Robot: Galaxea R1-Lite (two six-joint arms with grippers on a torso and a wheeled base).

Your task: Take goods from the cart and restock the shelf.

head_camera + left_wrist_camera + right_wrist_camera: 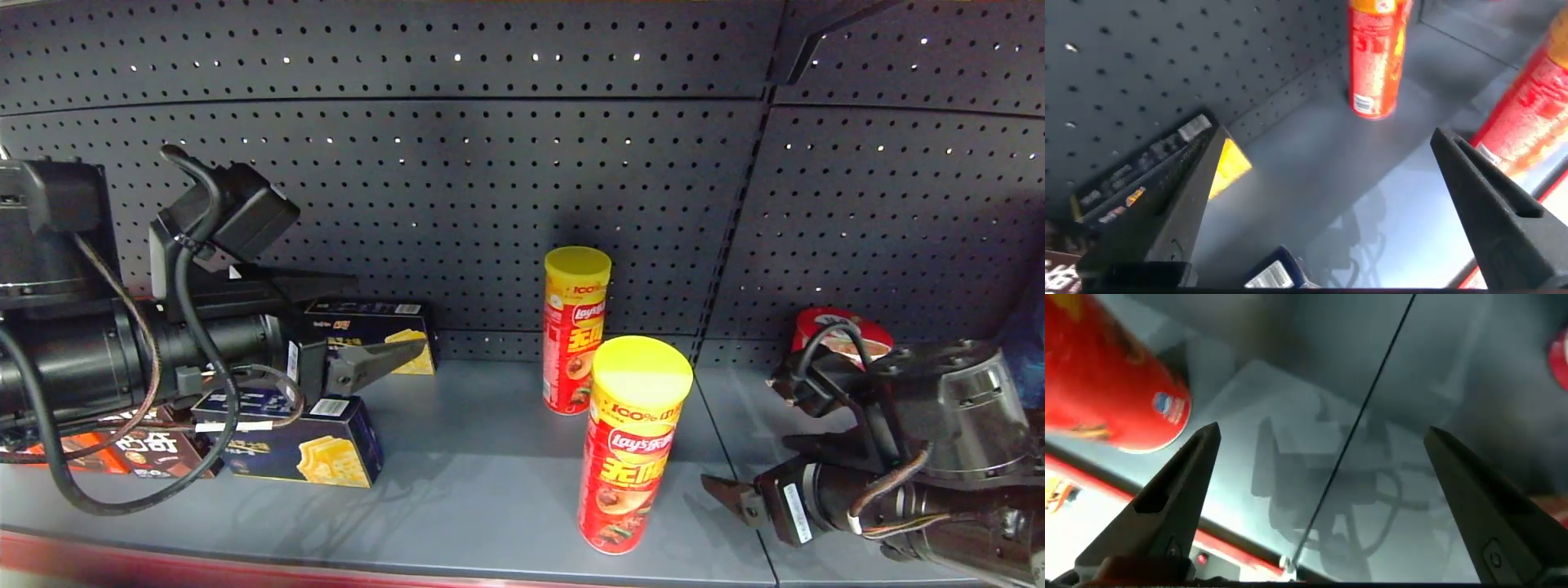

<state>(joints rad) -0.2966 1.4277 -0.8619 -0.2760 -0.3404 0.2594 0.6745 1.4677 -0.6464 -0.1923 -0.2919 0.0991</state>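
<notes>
head view: a grey shelf (pixel 482 490) with a red strip along its front edge runs below a dark pegboard back wall (pixel 457 188). two red chip cans with yellow lids stand upright near the middle of it. the rear can (pixel 575 331) is close to the back wall, and the front can (pixel 633 445) is close to the front edge, the two apart from each other.

toward the shelf's left end lie two navy boxes, the rear box (pixel 384 322) against the back wall and the front box (pixel 318 449) nearer the front edge. a brown box (pixel 147 453) lies just beside the front box at the left end.

the left gripper (pixel 400 355) hangs above the shelf between the two navy boxes. in the left wrist view its fingers are spread wide around nothing (pixel 1327 163), with the rear can (pixel 1376 57) and the front can (pixel 1527 106) farther off.

the right gripper (pixel 745 461) sits low near the front edge, just to the right of the front can and not touching it. in the right wrist view its fingers are wide apart and empty (pixel 1323 434), with the front can (pixel 1114 384) to one side. a red-lidded tub (pixel 841 331) stands near the back wall behind the right arm.
</notes>
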